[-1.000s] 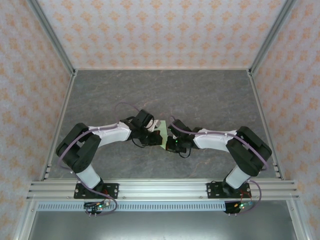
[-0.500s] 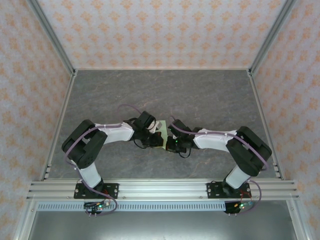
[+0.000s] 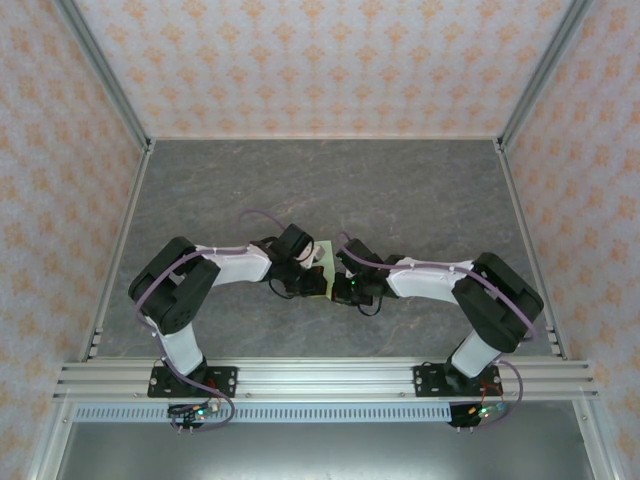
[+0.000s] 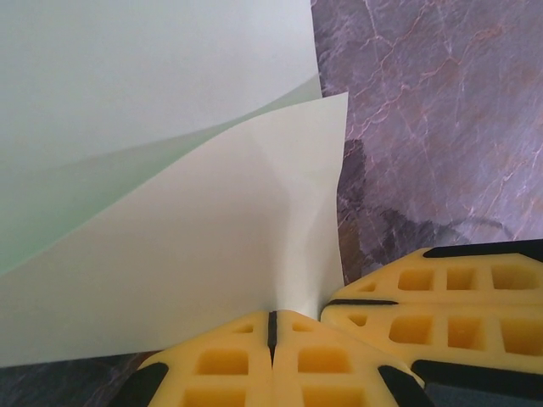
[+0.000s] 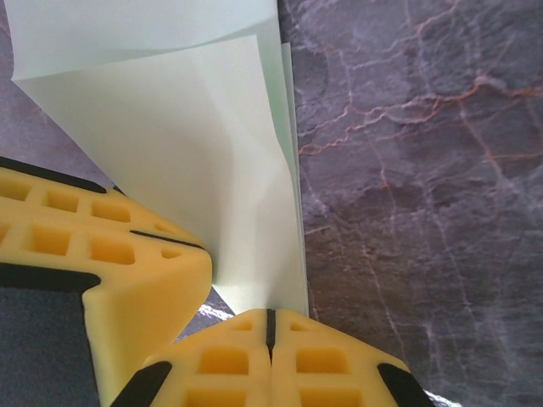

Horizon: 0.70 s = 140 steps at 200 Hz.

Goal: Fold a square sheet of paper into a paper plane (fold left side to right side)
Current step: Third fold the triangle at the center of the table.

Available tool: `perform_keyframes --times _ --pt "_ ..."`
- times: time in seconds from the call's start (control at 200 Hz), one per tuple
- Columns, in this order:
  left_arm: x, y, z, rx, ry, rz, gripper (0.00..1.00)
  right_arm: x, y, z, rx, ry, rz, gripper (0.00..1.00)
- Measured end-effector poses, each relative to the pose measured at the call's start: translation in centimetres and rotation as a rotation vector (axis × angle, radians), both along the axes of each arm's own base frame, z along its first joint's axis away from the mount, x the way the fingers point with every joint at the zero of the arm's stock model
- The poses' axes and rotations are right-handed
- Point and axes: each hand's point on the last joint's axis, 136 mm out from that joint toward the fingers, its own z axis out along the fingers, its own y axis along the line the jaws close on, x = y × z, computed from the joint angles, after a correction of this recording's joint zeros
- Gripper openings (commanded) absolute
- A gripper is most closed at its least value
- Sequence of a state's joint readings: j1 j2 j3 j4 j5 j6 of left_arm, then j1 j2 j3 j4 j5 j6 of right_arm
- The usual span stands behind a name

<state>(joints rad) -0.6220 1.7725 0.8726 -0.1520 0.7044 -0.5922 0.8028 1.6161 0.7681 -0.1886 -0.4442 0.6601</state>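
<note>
Left claw (image 4: 271, 329): fingers together, clamped on the near edge of the sheet of paper (image 4: 170, 229).
Right claw (image 5: 270, 326): also pinched shut on that edge, just beside the left claw.
Paper: thin, matte, pale green. It curls up ahead of both claws, one layer arching over another.
Worktop (image 5: 424, 170): dark, veined, stone-like, beneath the claws.
Doing it well: keep the right claw still, bring the left claw over to it and match the edges before pressing. A loose bulge would likely crease crooked.
</note>
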Motion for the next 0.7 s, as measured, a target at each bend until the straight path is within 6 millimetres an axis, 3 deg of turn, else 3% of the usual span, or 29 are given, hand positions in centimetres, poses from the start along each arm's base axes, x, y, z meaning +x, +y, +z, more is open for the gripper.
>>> perform_keyframes --times 0.275,0.56,0.701 --pt "0.4 0.5 -0.1 0.005 -0.007 0.0 0.0 0.0 0.0 0.0 -0.004 0.0 0.007 0.0" --pt "3.7 4.4 0.0 0.036 -0.023 0.073 0.0 0.0 -0.1 0.0 -0.007 0.0 0.009 0.0" --pt "4.2 5.2 0.0 0.036 -0.027 0.073 0.0 0.0 -0.1 0.0 -0.007 0.0 0.009 0.0"
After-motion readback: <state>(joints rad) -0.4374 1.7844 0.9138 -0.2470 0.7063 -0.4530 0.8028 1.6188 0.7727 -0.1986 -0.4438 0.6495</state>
